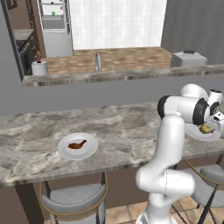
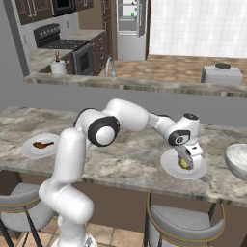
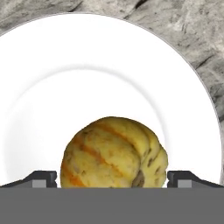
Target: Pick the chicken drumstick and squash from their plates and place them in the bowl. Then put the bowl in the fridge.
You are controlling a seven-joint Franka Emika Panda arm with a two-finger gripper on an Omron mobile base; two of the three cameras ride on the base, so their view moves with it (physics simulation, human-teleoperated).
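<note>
Squash (image 3: 114, 153) sits on the right plate (image 3: 109, 78), on the near counter, directly under the gripper (image 3: 112, 179). Its fingers (image 3: 43, 178) stand wide apart, flanking it either side, gripping nothing yet

A dark reddish-brown chicken drumstick (image 1: 77, 144) lies on a round white plate (image 1: 89, 151) on the grey marbled counter (image 1: 127, 131); far right, a yellow squash (image 1: 204, 129) sits on a second white plate (image 1: 195, 134) behind the white arm (image 1: 168, 144).
</note>
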